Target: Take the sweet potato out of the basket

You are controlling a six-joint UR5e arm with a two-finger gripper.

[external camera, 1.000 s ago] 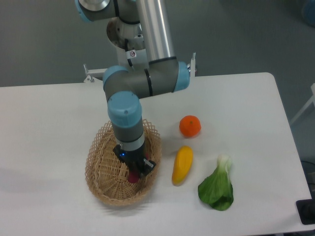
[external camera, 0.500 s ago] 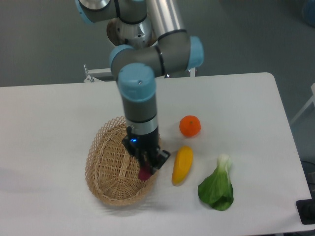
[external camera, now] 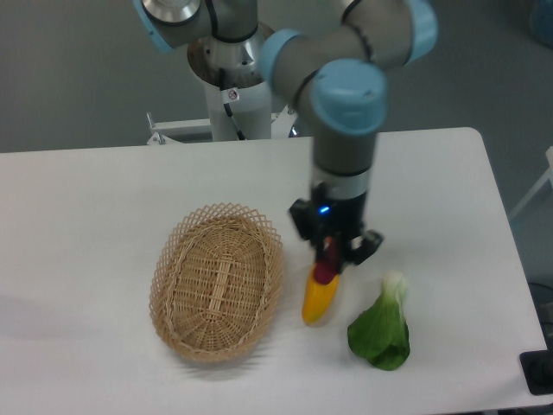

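Note:
My gripper (external camera: pixel 328 264) is shut on the small reddish-purple sweet potato (external camera: pixel 323 270) and holds it in the air, to the right of the basket, above the upper end of the yellow pepper (external camera: pixel 318 298). The oval tan wicker basket (external camera: pixel 217 281) stands on the white table to the left with nothing in it. The arm comes down from the upper middle, and the wrist hides the spot where the orange fruit lay.
A green leafy vegetable (external camera: pixel 380 327) lies on the table right of the yellow pepper. The robot base (external camera: pixel 233 95) stands at the back edge. The table's right edge (external camera: pixel 505 225) runs down the right side.
The gripper has lifted the sweet potato out of the basket and carried it right, over the yellow pepper. The basket now holds nothing. The orange fruit is now hidden behind the arm.

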